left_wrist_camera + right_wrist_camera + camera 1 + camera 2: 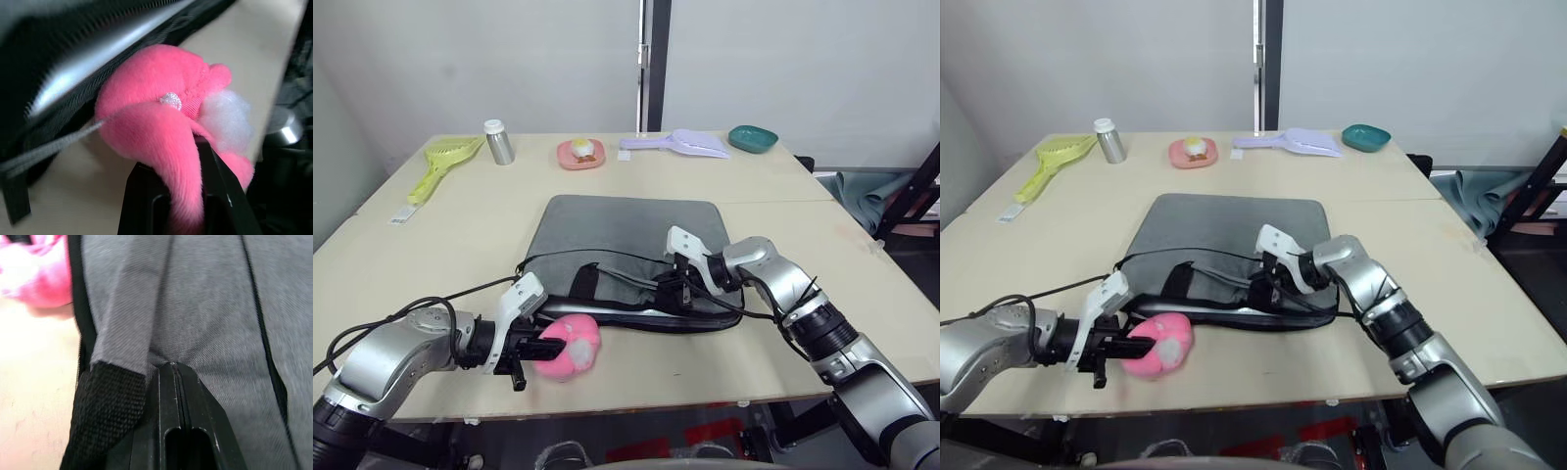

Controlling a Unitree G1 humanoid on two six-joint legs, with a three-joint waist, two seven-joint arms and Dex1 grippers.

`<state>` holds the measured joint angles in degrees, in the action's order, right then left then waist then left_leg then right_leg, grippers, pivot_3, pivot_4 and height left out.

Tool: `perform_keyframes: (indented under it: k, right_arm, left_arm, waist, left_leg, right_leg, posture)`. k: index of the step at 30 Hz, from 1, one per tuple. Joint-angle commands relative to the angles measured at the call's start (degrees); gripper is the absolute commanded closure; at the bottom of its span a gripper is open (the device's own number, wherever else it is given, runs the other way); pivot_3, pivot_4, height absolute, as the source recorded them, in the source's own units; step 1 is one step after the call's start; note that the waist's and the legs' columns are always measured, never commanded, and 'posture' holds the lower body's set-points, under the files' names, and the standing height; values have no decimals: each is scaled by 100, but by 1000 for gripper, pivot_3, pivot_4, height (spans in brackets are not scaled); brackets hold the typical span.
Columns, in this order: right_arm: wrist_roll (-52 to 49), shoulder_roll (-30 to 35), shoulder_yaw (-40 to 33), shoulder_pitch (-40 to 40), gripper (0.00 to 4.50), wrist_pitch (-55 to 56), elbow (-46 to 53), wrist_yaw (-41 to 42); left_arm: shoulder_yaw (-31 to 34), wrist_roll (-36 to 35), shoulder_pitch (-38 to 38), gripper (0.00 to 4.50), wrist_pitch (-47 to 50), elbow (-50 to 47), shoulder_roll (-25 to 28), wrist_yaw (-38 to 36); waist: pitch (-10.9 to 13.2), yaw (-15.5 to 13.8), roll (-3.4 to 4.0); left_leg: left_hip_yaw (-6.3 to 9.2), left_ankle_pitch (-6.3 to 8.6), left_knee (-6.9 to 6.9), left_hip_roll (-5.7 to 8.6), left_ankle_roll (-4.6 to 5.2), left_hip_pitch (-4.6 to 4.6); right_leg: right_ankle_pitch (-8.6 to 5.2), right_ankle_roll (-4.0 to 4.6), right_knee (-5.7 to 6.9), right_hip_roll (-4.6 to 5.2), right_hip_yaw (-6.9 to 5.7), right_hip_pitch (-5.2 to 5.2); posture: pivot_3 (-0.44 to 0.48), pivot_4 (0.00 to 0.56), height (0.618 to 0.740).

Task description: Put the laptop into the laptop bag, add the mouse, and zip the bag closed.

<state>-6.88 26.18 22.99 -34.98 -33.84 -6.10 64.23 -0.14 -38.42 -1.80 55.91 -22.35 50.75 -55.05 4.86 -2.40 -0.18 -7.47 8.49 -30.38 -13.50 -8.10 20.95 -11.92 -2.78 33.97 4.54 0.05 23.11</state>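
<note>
The grey laptop bag [626, 230] lies flat mid-table with its black-edged mouth and strap handles [582, 281] toward me. My right gripper [677, 284] is shut on the bag's grey top fabric [195, 333] near the front edge and lifts it slightly. A silver-grey edge, apparently the laptop [93, 61], shows inside the mouth. My left gripper [543, 348] is shut on a fluffy pink plush toy [576, 345], which rests on the table against the bag's front edge. The mouse is out of view.
Along the table's far edge stand a yellow-green scoop [440, 162], a silver bottle [498, 143], a pink plate with food [580, 153], a lavender scoop [680, 143] and a teal bowl [753, 138]. A black cable [460, 291] runs from my left arm to the bag.
</note>
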Motion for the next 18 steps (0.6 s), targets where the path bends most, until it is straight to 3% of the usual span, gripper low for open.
perform_keyframes:
  k: [1, 8, 18]
  right_arm:
    - [348, 70, 603, 401, 4500, -405, -494, -27]
    - [351, 96, 628, 359, 4500, -383, -499, 23]
    - [96, 142, 301, 247, 4500, -357, -343, 132]
  left_arm:
    - [-145, -174, -155, 4243, -72, -250, -247, -38]
    - [-171, -142, -421, 4243, -24, -108, -752, 223]
    - [813, -474, -377, 775, -84, 243, -233, -407]
  waist:
    - [0, -2, 0]
    - [-2, -48, -1]
    - [12, -54, -3]
  left_leg:
    - [0, 0, 0, 0, 0, 0]
    - [0, 0, -8, 1, 0, 0]
    - [2, 0, -15, 0, 1, 4]
  right_leg:
    - [0, 0, 1, 0, 1, 0]
    - [1, 1, 3, 1, 1, -2]
    - [1, 2, 11, 1, 1, 0]
  posture:
    - [0, 150, 740]
    - [0, 150, 740]
    - [0, 150, 740]
